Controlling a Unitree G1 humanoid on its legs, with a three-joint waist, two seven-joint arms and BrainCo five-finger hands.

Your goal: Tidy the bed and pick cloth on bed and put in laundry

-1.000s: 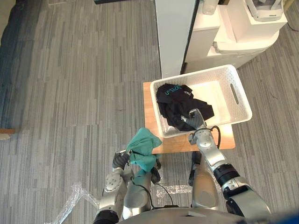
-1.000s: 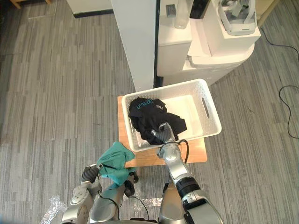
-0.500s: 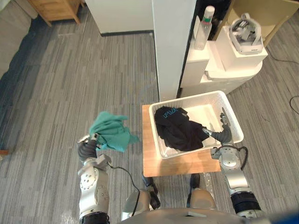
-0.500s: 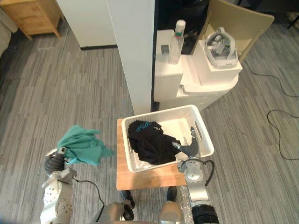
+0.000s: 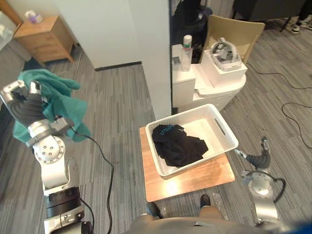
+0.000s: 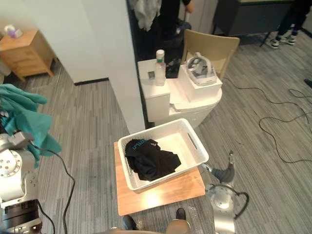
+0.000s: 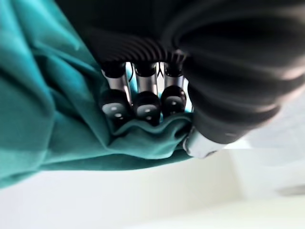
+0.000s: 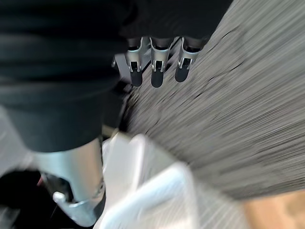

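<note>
Two cloths on show from the left eye: we see the left hand (image 5: 25, 105) raised high, clutching the teal cloth (image 5: 63, 105), well apart from the white basket (image 5: 207, 159) that holds a black garment (image 5: 179, 146) on the wooden table (image 5: 195, 179). Right eye view: the right hand (image 6: 225, 171) sits low beside the table. Left wrist: fingers (image 7: 145, 106) curl into teal folds. Right wrist: we find fingers (image 8: 156, 71) straight, gripping nothing.

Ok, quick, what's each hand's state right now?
Left hand: shut on the teal cloth, held high.
Right hand: open, holding nothing, low and to the right of the white basket.
</note>
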